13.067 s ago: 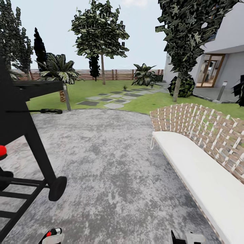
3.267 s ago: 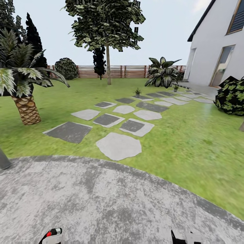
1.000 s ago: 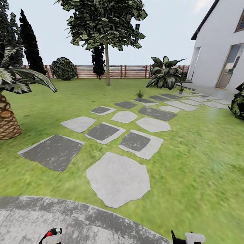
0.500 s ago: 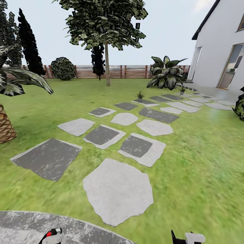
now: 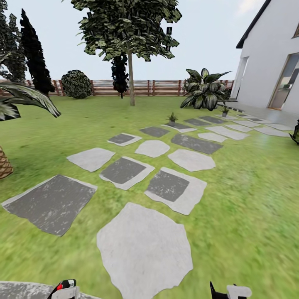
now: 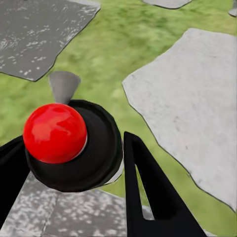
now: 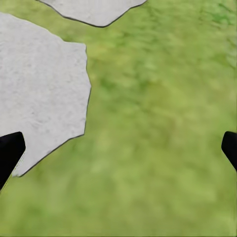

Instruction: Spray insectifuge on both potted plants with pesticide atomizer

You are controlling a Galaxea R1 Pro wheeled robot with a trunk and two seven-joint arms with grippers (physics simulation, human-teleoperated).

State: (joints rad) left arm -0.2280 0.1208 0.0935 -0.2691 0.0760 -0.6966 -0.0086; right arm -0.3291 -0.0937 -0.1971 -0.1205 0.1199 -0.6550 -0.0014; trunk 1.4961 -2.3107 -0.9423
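Two small potted plants with pointed green leaves stand far ahead by the stepping stones: one (image 5: 172, 118) at the middle of the path, the other (image 5: 224, 111) further right near the house. The pesticide atomizer is in my left gripper. The garden lawn (image 5: 249, 187) spreads ahead, ringed by a brown slatted fence (image 5: 158, 87). My left gripper (image 6: 71, 140) holds the atomizer, its black fingers (image 6: 148, 197) on either side of the black top with the red knob. My right gripper (image 7: 121, 143) is open above grass, with nothing between its fingers.
Grey stepping stones (image 5: 145, 249) lead from my feet toward the house (image 5: 270, 62) at the right. A palm (image 5: 12, 104) stands at the left, a tree (image 5: 131, 54) and a big striped-leaf plant (image 5: 203, 89) further back. A sliver of grey patio (image 5: 16, 290) lies bottom left.
The whole view has advanced off the grey patio onto the lawn; the stepping stones and both potted plants appear nearer. Both arms hold the same pose.
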